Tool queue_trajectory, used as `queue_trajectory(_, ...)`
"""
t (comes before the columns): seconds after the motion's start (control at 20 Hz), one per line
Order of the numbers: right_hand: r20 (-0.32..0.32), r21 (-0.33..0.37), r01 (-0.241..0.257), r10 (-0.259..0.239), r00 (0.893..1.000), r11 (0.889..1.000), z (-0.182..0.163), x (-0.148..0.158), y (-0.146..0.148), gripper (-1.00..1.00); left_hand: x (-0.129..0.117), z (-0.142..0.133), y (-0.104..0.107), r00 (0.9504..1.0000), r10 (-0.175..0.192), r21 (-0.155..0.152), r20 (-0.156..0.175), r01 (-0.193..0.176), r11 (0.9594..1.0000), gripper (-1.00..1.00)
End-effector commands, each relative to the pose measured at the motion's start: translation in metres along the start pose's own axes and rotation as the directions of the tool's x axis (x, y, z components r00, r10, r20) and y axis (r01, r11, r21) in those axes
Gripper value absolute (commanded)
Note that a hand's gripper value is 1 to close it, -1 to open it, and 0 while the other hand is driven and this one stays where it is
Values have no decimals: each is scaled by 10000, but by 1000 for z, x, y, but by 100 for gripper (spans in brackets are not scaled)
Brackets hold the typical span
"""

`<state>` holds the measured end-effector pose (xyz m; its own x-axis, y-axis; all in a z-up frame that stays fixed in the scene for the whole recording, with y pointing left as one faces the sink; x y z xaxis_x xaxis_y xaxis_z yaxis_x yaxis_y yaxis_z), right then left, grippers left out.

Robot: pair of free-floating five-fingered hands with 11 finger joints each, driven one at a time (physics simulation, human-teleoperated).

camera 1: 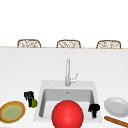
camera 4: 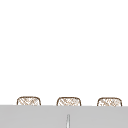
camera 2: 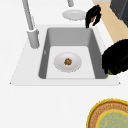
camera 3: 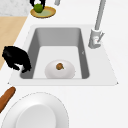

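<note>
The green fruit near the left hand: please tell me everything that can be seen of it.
The green fruit is small, round and smooth, lime-like in colour. The left hand is over it with fingers curled around its top. It sits left of the sink, over the white counter beside the yellow-rimmed plate. In the right side view it appears above that plate's edge; whether it rests on anything cannot be told.

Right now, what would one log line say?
left hand: fingers round green fruit | right hand: over sink rim | bowl: in basin
</note>
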<state>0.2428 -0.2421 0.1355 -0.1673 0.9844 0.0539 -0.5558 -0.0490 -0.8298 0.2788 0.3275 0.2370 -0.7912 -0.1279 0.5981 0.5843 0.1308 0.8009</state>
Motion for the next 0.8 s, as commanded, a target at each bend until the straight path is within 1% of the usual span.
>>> queue_trajectory(0.0,0,0,0,0,10000,10000,0,0,0,0,5,-20,12,9999,-96,-104,-73,95,9999,100)
queue_trajectory(0.1,0,0,0,0,10000,10000,0,0,0,0,12,-31,14,9997,-222,-45,-141,221,9997,100)
queue_trajectory(0.15,0,0,0,0,10000,10000,0,0,0,0,16,-38,16,9995,-264,-68,-172,263,9996,100)
queue_trajectory(0.3,0,0,0,0,10000,10000,0,0,0,0,21,-58,23,9997,-205,-181,-164,202,9996,100)
queue_trajectory(0.45,0,0,0,0,10000,10000,0,0,0,0,18,-80,28,9997,-93,-228,-220,88,9997,100)
queue_trajectory(0.75,0,0,0,0,10000,10000,0,0,0,0,16,-126,38,9995,-139,-257,-271,132,9996,100)
